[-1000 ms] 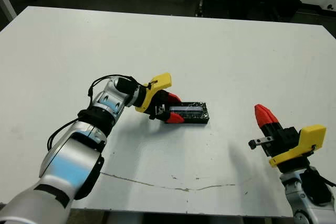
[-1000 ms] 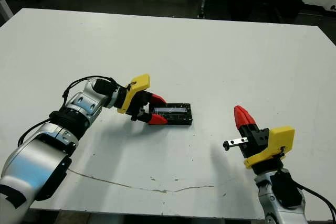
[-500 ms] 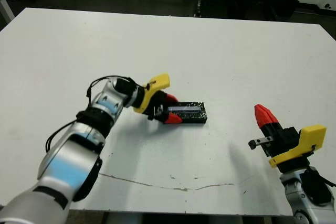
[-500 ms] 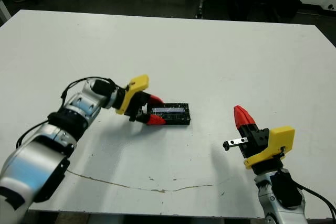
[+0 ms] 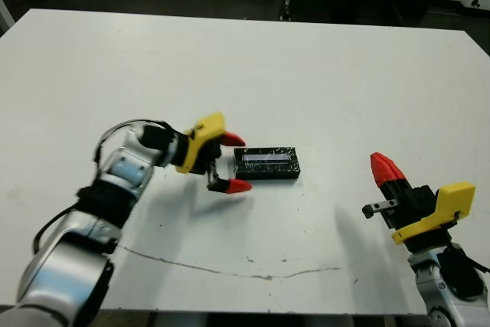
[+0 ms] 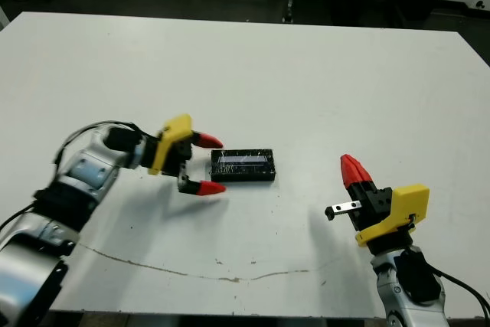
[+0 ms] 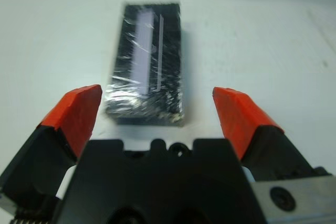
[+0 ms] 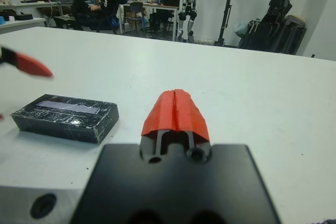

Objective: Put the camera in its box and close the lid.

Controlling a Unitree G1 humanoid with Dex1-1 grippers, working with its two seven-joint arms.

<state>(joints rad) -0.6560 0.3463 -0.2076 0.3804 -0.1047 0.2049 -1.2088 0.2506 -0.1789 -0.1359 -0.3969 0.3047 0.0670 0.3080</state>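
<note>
Left end effector (image 5: pixel 227 162), with its red-tipped fingers spread wide, sits just beside the near end of the flat black rectangular lid with a glossy wrinkled surface and pale stripe (image 5: pixel 266 163), not touching it. That lid lies flat near the middle of the white counter (image 5: pixel 321 74). Right end effector (image 5: pixel 385 171), fingers pressed together and empty, hangs well apart to the lid's right.

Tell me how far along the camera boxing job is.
Looks essentially done: the lid sits flat on the box, hiding the tray and camera. Nothing is in hand; the left gripper is open beside it, the right gripper shut and apart. Nothing visible remains.
</note>
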